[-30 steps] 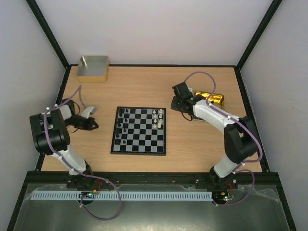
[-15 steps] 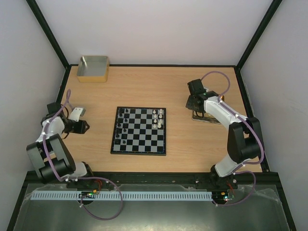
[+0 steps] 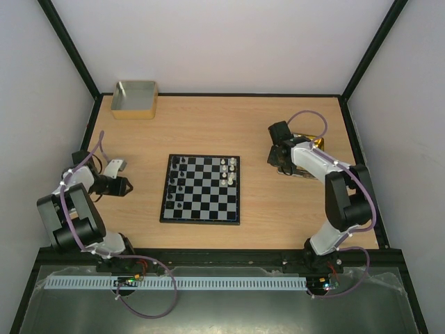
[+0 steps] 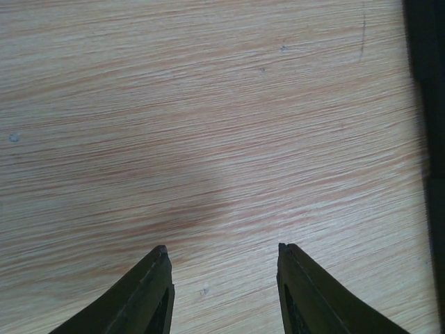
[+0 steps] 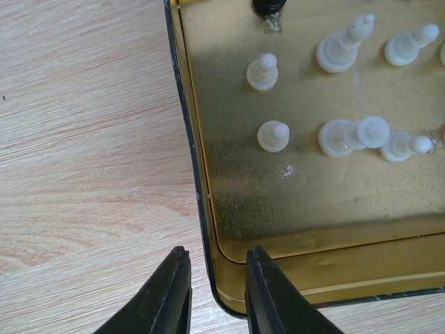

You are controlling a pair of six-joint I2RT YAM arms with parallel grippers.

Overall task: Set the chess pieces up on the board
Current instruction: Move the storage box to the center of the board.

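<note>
The board (image 3: 200, 198) lies flat at the middle of the bench (image 3: 208, 125). Black chessmen (image 3: 174, 179) stand along its 9 o'clock edge, and a small cluster of cream-white chessmen (image 3: 224, 169) sits near its 1 o'clock corner. At 3 o'clock from the board, the right claw (image 5: 217, 259) hangs over the gold tin (image 5: 306, 202). Its fingers are a narrow gap apart and straddle the tin's 9 o'clock rim (one over the wood, one over the gold floor); whether they touch that rim I cannot tell. Loose cream-white pieces (image 5: 272, 136) stand upright inside the tin. The left claw (image 4: 222, 252) is at 9 o'clock from the board, well apart from it, part open over bare wood and holding nothing. A tan-sided box (image 3: 134, 99) sits at the bench's 11 o'clock corner.
</note>
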